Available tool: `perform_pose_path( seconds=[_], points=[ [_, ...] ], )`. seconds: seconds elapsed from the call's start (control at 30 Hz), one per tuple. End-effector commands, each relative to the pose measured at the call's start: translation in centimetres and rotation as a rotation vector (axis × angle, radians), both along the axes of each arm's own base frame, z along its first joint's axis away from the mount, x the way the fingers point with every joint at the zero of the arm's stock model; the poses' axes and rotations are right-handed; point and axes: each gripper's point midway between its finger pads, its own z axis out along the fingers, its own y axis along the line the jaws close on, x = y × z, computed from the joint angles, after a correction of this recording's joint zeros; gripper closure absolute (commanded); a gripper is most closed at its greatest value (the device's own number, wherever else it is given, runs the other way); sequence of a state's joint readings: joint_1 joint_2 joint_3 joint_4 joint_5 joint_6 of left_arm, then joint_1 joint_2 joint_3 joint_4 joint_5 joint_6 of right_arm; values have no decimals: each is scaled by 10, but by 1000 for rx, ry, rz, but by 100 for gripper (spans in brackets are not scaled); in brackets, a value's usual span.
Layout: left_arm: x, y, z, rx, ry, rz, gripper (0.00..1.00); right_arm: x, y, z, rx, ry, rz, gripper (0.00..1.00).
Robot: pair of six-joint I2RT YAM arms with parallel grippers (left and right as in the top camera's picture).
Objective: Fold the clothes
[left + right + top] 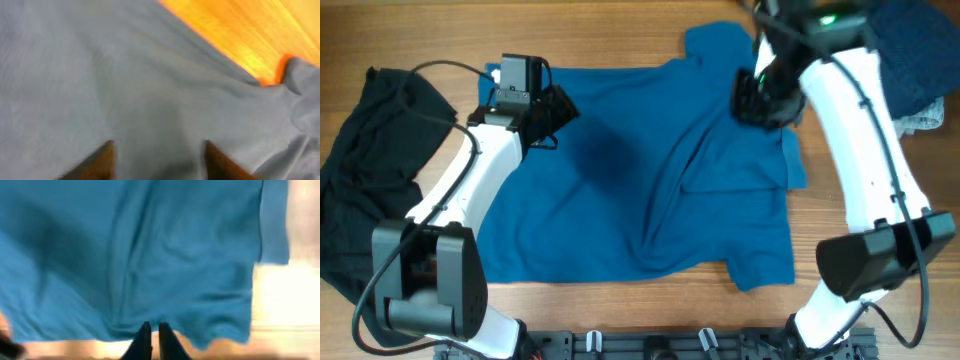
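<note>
Overhead view: the teal shirt (620, 200) lies spread, wrinkled, over the middle of the tabletop (440, 30), with a long crease running from its 1 o'clock corner down to 6 o'clock. The black garment (360, 190) lies at 9 o'clock and a navy and denim heap (920, 60) at 2 o'clock, both apart from the work.

The left tool (548, 110) sits over the shirt's edge at 10 o'clock. The left wrist view shows its fingers (102, 162) wide apart with cloth under them and nothing gripped. The right tool (763, 98) is at the shirt's 1 o'clock corner. In the right wrist view its jaws are nearly together but empty, high above the cloth.

The step in hand looks like taking both far corners before a fold. To do it well, the left tool should drop onto the very edge and take a single layer, and the right tool should do the same. Both should then lift together and carry toward 6 o'clock at an even pace, keeping the cloth taut between them so the diagonal crease pulls flat instead of being folded in
</note>
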State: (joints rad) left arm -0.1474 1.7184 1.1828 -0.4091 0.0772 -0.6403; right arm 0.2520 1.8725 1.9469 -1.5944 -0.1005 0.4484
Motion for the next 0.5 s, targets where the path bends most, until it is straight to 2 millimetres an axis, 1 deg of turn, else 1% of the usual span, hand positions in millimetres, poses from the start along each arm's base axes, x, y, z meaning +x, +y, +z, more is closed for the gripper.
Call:
perform_pose_path(
  seconds=[0.0,0.03,0.1,0.17,0.2,0.23,0.27,0.37,0.47],
  points=[
    [13,-5,-10,-1,-20,-38,61,-43,-21,-28,-83,98,-112,96],
    [16,-5,-19,0,-12,-38,65,-53,-23,-41,-86,121,-141,96],
    [23,-6,-41,2,1,-38,73,-70,-17,-72,-43,169,-156,96],
    [27,-6,-52,4,7,-37,77,-78,-17,-96,-37,198,-158,96],
    [30,-3,-58,23,6,-24,79,-84,-19,-116,-41,209,-163,96],
    [32,1,-62,40,3,-12,80,-89,-22,-129,-45,222,-186,96],
    [35,3,-64,51,-3,-3,81,-94,-25,-140,-49,232,-204,96],
    [43,9,-72,80,-25,22,82,-107,-34,-158,-60,267,-262,96],
    [45,10,-87,84,-13,25,84,-117,-37,-175,-48,285,-298,96]
  ],
)
